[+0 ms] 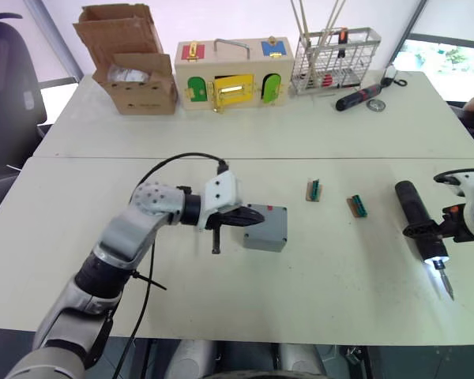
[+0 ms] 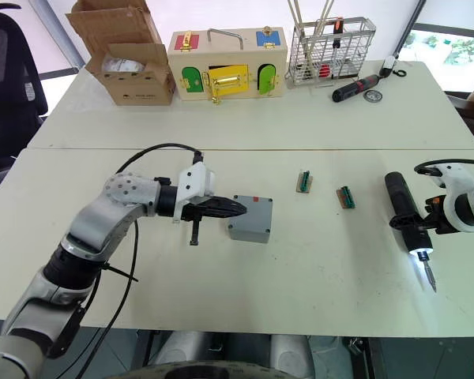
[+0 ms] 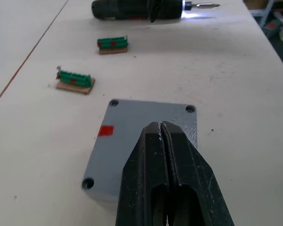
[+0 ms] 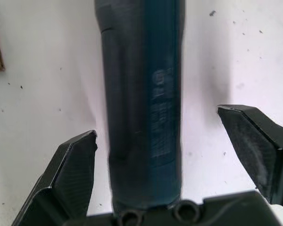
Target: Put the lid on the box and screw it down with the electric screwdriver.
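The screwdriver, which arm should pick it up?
The right. Its gripper is open with the screwdriver lying between its fingers. The left gripper is shut, resting over the lid far from it.

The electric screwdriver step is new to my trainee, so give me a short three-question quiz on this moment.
1. True or false: the right gripper is shut tight on the electric screwdriver.
2. The left gripper, fingers together, hovers over which thing? A) the cardboard box B) the grey box with its lid on C) the wire rack
3. Fill in: the screwdriver's tip light is ____.

Key
1. False: its fingers stand open on either side of the tool, which lies on the table.
2. B: the lid already sits on the box.
3. On: it glows near the bit.
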Robot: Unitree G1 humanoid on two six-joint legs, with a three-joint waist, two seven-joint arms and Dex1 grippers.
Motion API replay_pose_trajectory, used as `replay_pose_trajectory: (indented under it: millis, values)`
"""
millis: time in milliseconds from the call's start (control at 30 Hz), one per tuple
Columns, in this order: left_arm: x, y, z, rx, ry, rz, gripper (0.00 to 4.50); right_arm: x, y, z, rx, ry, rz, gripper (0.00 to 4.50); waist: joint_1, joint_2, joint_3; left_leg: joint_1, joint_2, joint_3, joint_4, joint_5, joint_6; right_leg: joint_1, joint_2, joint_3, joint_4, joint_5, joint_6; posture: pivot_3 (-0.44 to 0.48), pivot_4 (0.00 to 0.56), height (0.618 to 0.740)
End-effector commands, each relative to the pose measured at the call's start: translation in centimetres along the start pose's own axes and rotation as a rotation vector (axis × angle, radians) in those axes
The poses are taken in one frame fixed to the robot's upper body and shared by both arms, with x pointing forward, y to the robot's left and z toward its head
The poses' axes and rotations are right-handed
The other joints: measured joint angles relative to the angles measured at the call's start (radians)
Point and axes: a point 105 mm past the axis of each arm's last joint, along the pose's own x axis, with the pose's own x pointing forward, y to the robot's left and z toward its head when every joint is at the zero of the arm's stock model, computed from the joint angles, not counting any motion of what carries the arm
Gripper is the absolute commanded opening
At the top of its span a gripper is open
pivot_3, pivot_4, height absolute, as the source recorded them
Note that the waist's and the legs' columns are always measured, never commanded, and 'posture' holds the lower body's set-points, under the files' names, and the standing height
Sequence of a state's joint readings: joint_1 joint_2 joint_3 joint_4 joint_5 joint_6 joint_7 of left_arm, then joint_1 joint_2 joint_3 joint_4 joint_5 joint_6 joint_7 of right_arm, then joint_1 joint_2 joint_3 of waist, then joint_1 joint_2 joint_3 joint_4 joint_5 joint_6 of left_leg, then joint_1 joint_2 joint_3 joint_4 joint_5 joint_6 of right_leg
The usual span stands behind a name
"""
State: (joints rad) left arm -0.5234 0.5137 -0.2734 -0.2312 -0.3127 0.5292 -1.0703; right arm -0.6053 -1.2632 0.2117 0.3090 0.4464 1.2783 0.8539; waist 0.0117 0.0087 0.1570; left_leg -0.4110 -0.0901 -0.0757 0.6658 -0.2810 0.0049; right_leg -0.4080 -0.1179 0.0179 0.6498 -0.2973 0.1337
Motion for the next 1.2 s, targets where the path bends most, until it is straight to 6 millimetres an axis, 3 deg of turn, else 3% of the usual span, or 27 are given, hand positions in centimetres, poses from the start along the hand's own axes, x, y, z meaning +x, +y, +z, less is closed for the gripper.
replay_pose_trajectory:
  millis: [33, 100, 200, 300, 367, 467, 567, 667, 867, 1200]
  values:
    - [-1.9, 1.1, 1.7, -0.002, -0.062, 0.077, 0.0, -1.8, -0.1, 2.2, -0.048, -0.113, -0.037, 4.49, 0.0, 0.0, 0.0, 0.0, 0.0, 0.0, 0.0, 0.0, 0.0, 0.0, 0.0, 0.0, 0.0, 0.0, 0.0, 0.0, 0.15, 0.74]
    - [-2.5, 1.7, 1.8, -0.014, -0.066, 0.105, 0.0, -2.6, -0.2, 3.4, -0.07, -0.18, -0.058, 4.49, 0.001, 0.0, 0.0, 0.0, 0.0, 0.0, 0.0, 0.0, 0.0, 0.0, 0.0, 0.0, 0.0, 0.0, 0.0, 0.0, 0.15, 0.74]
    - [-3.6, 2.8, 0.7, -0.021, -0.02, 0.146, 0.0, -5.3, 0.8, 7.1, -0.225, -0.356, -0.106, 4.49, 0.0, 0.0, 0.0, 0.0, 0.0, 0.0, 0.001, 0.0, 0.0, 0.0, 0.0, 0.0, 0.0, 0.0, 0.0, 0.0, 0.15, 0.74]
    - [-4.0, 3.0, -1.1, -0.029, 0.053, 0.143, 0.0, -6.6, 5.2, 8.6, -0.41, -0.45, -0.013, 4.49, -0.001, 0.0, 0.0, 0.0, 0.0, 0.0, -0.001, 0.0, 0.0, -0.001, 0.0, 0.0, 0.0, 0.0, 0.0, 0.0, 0.15, 0.74]
    - [-4.1, 3.0, -2.2, -0.028, 0.095, 0.135, 0.0, -6.2, 9.1, 7.8, -0.484, -0.463, 0.133, 4.49, 0.0, -0.001, 0.0, 0.0, 0.001, -0.001, -0.002, 0.0, -0.001, -0.001, 0.001, -0.001, 0.0, 0.0, 0.0, 0.0, 0.15, 0.74]
    - [-3.9, 2.7, -3.3, -0.018, 0.139, 0.115, 0.0, -4.3, 14.9, 4.1, -0.605, -0.411, 0.356, 4.49, 0.003, -0.004, -0.001, 0.0, 0.001, -0.003, -0.001, 0.0, -0.001, 0.001, 0.0, -0.003, 0.0, 0.0, 0.0, 0.0, 0.15, 0.74]
    - [-3.3, 2.4, -3.4, -0.029, 0.126, 0.095, 0.0, -2.0, 17.6, 1.3, -0.608, -0.381, 0.448, 4.49, 0.015, -0.005, 0.0, -0.001, -0.001, -0.005, 0.001, 0.0, -0.001, 0.002, -0.001, -0.002, 0.0, 0.0, 0.0, 0.0, 0.15, 0.74]
    - [-2.4, 1.6, -3.7, -0.038, 0.129, 0.056, 0.0, 0.0, 19.3, -0.7, -0.572, -0.368, 0.501, 4.49, 0.023, -0.005, -0.001, -0.001, -0.003, -0.005, 0.003, 0.0, 0.0, 0.003, -0.001, -0.002, 0.0, 0.0, 0.0, 0.0, 0.15, 0.74]
    - [-0.6, 1.0, -4.4, -0.016, 0.149, -0.01, 0.0, 1.3, 22.1, -1.3, -0.511, -0.391, 0.594, 4.49, 0.023, -0.005, -0.001, 0.001, -0.001, -0.005, 0.003, 0.001, -0.002, 0.003, 0.0, -0.002, 0.001, 0.0, 0.0, 0.0, 0.15, 0.74]
    - [2.1, 2.7, -4.8, 0.055, 0.159, -0.056, 0.0, 0.8, 26.1, -2.7, -0.513, -0.398, 0.74, 4.49, 0.023, -0.006, -0.001, 0.001, -0.002, -0.005, 0.003, 0.001, -0.002, 0.003, 0.0, -0.003, 0.002, 0.0, 0.0, 0.0, 0.15, 0.74]
